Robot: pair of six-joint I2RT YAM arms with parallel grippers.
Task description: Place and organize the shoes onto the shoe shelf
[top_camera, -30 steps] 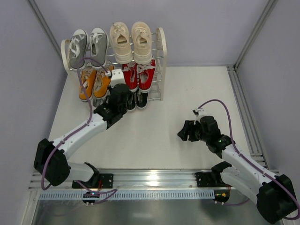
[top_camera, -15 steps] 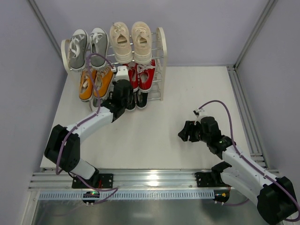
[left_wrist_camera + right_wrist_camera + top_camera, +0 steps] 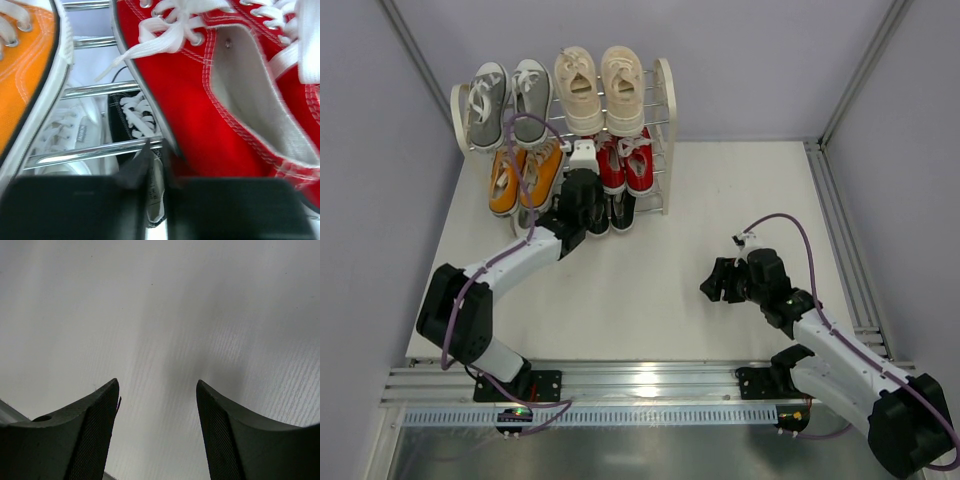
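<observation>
**Left arm aligning a red shoe on the shelf's second tier**

The shoe shelf (image 3: pixel 666 120) stands at the far edge of the table (image 3: pixel 740 200), toward its far-left corner. Its top tier carries the grey pair (image 3: pixel 505 100) at the left end and the beige pair (image 3: pixel 600 85) at the right end. The tier below carries the orange pair (image 3: pixel 520 175) on the left and the red pair (image 3: pixel 625 165) on the right. Black shoes (image 3: pixel 610 212) show beneath the red pair.

The left gripper (image 3: pixel 156 152) is slightly open, a narrow gap between its fingers. It sits low in the gap between the orange and red pairs, against the side of the left red shoe (image 3: pixel 200 110). A pale strip shows between the fingers, and whether anything is pinched there cannot be told.

Through the silver rods (image 3: pixel 95 150) the wrist view shows a black shoe (image 3: pixel 130 112) and a white shoe (image 3: pixel 60 132) on a lower tier.

The right gripper (image 3: pixel 157 390) hangs released over bare table right of centre, well apart from the shelf, with nothing between its fingers.

With every colour apparently shelved, the step in hand is judged to be tidying.

- Use the nearly closed fingers as a blunt pusher low on the sole's edge.
- Press sideways along the rods in short strokes.
- Stay clear of the loose white laces (image 3: pixel 165 30), which could snag.
- Avoid downward pressure, which might tip the shoe between the rods onto the black shoe below.
- Leave the neighbouring orange shoe (image 3: pixel 25 75) untouched.
</observation>
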